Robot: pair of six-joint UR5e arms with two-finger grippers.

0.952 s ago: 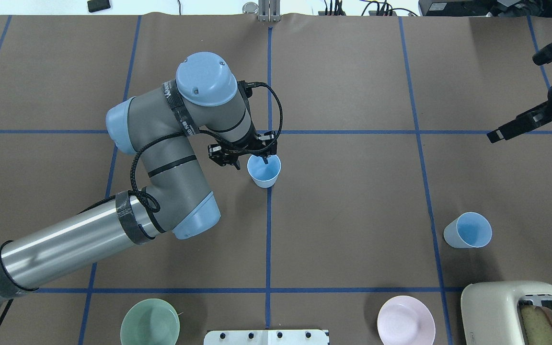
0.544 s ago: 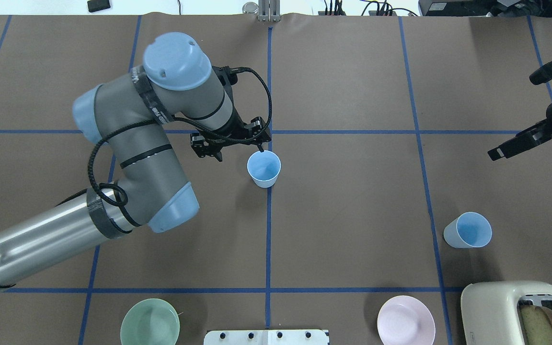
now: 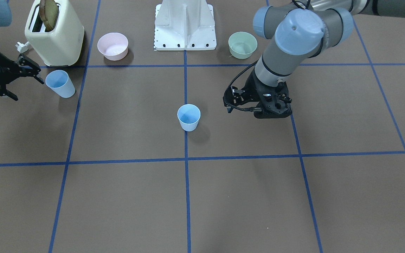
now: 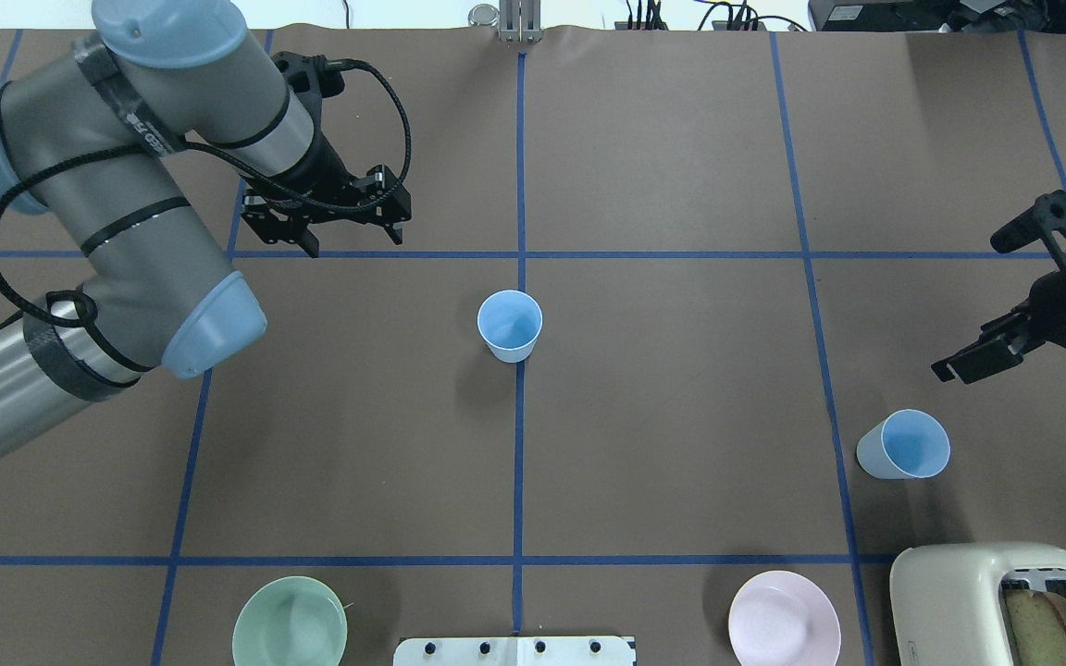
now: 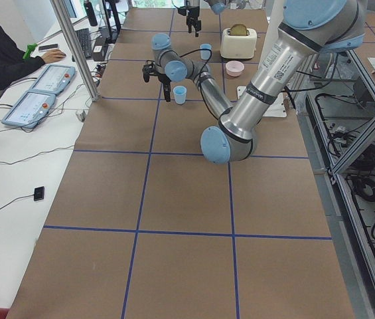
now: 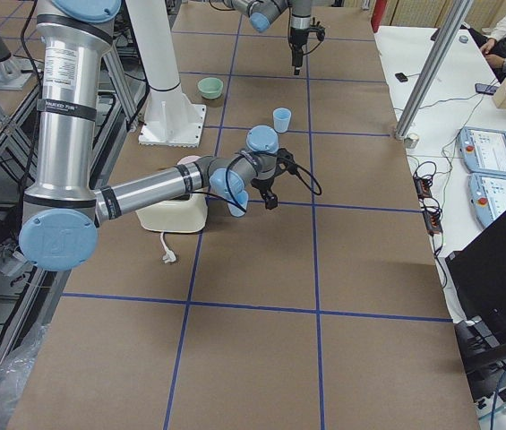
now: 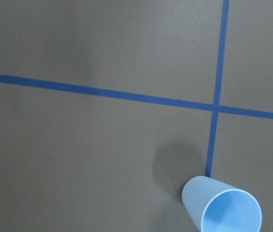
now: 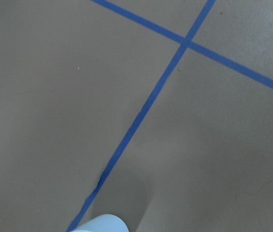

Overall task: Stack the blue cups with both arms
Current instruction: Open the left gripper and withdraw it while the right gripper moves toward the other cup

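Overhead, middle cup: a small, tapered pale-blue plastic tumbler. It stands mouth up on the centre blue tape line of the brown table cover, and nothing touches it.
Overhead, side cup: an identical pale-blue tumbler, mouth up, on the robot's right. It sits just beside a tape line, near the cream toaster and well apart from the middle cup.
Overhead, left gripper: black and two-fingered, on a grey arm with light-blue caps. Its fingers are spread with nothing between them, and it is clear of the middle cup.
Overhead, right gripper: its black fingers are spread wide and hold nothing. It is near the side cup but not touching it.
Overhead, bowls: a round green bowl and a round pink bowl flank the white metal pedestal.
Front-facing, cups: the middle cup stands alone on the centre line. The side cup stands just beside the right gripper's parted fingers.
Front-facing, toaster: a bread slice sticks up from one slot.
Left side view, cups: both are upright and apart.
Left wrist view, middle cup: at the lower right, beside a tape line. No fingers are in view.
Right wrist view, side cup: only a pale part of it shows, at the bottom edge by a tape line.
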